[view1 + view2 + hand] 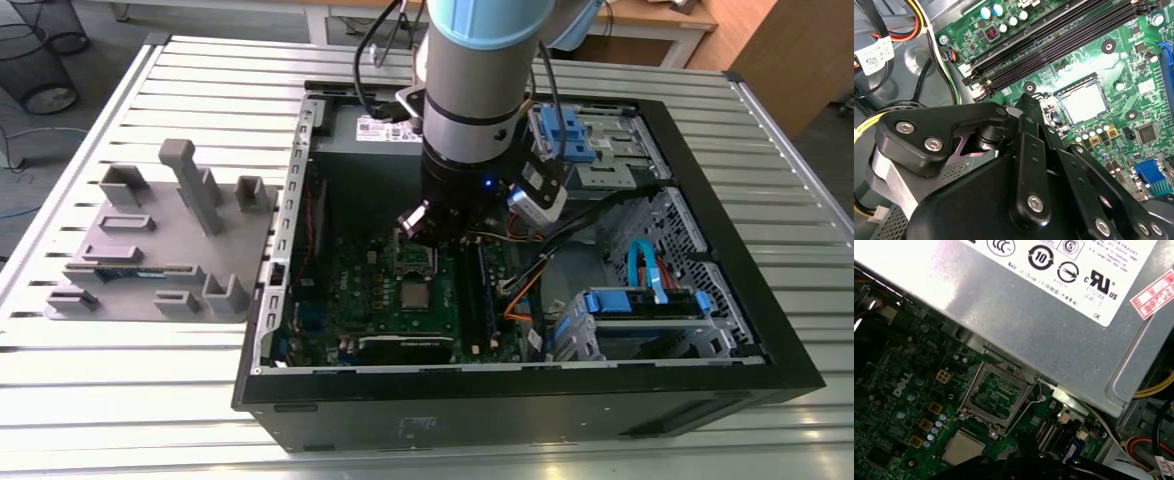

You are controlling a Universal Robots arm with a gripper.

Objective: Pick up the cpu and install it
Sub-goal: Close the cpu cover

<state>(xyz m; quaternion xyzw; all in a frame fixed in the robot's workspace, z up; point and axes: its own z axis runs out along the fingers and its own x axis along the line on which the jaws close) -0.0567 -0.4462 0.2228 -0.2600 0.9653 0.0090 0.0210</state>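
Observation:
The cpu [418, 295] is a small silvery square lying flat in its socket on the green motherboard [360, 290] inside the open computer case [534, 400]. Both wrist views show the cpu [1084, 102] [963, 447] seated there, apart from the gripper. Beside the chip, the socket's metal hold-down frame [996, 397] is flipped open. My gripper [430, 238] hangs over that frame, a short way from the chip towards the power supply. The black gripper [1029, 102] [1024, 442] looks shut, and I see nothing held in it.
A big grey power supply with a white label [1054, 315] borders the socket. Black memory slots [1054, 45] run alongside the cpu. Drive cages with blue clips [641, 300] and cables [534, 280] fill the case on the exterior view's right. A grey fixture block [160, 250] sits outside the case.

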